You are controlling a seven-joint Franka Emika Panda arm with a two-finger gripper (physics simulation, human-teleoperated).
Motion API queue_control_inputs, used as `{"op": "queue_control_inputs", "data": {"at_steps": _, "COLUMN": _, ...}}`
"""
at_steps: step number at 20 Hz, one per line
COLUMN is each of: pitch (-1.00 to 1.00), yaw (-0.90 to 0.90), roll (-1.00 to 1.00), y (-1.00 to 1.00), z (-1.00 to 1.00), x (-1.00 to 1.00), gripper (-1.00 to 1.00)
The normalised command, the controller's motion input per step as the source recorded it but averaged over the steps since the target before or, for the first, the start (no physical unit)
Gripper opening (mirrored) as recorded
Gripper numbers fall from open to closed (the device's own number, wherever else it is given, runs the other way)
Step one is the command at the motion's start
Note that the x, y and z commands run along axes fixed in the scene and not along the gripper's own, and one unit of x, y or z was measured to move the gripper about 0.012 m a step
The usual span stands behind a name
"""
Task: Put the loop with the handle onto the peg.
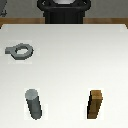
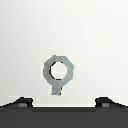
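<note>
A: Nearest row first?

B: Peg (image 1: 34,104) upright near the front edge of the counter (image 1: 70,60), toward the exterior view's left. Dark grey, round, standing free. Brown wooden block (image 1: 96,104) in the same row toward the exterior view's right, also upright. The two are well apart, with bare white counter between them.

A: And the loop with the handle (image 1: 18,51)?

B: Farther back, lying flat, near the counter's edge on the exterior view's left. Grey ring, round hole, stub handle pointing toward that edge. Well apart from the peg and touching nothing. Open counter on every side of it except the edge side, where there is only a narrow strip.

A: Middle of the counter?

B: Plain white surface from the front row back to the far edge. Beyond that edge, a strip of wood-coloured floor and my dark base (image 1: 64,12) at the far middle.

A: Your arm pose?

B: From the exterior view only the base shows, so I can't give the joints. My wrist view looks straight down on the loop (image 2: 58,71), which sits about midway between my two fingertips (image 2: 22,102) showing at the frame's border.

A: Claw (image 2: 63,102)?

B: Spread wide, holding nothing, tips well clear of the ring.
</note>
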Motion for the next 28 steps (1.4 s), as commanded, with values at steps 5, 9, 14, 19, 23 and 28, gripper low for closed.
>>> {"op": "queue_control_inputs", "data": {"at_steps": 5, "pitch": 0.00, "yaw": 0.00, "roll": 0.00, "y": 0.00, "z": -0.20, "x": 0.00, "gripper": 1.00}}
{"op": "queue_control_inputs", "data": {"at_steps": 9, "pitch": 0.00, "yaw": 0.00, "roll": 0.00, "y": 0.00, "z": -1.00, "x": 0.00, "gripper": 1.00}}
{"op": "queue_control_inputs", "data": {"at_steps": 14, "pitch": 0.00, "yaw": 0.00, "roll": 0.00, "y": 0.00, "z": -0.60, "x": -0.30, "gripper": 1.00}}
{"op": "queue_control_inputs", "data": {"at_steps": 19, "pitch": 0.00, "yaw": 0.00, "roll": 0.00, "y": 0.00, "z": -0.20, "x": 0.00, "gripper": 1.00}}
{"op": "queue_control_inputs", "data": {"at_steps": 23, "pitch": 0.00, "yaw": 0.00, "roll": 0.00, "y": 0.00, "z": -0.50, "x": 0.00, "gripper": 1.00}}
{"op": "queue_control_inputs", "data": {"at_steps": 28, "pitch": 0.00, "yaw": 0.00, "roll": 0.00, "y": 0.00, "z": -0.40, "x": 0.00, "gripper": 1.00}}
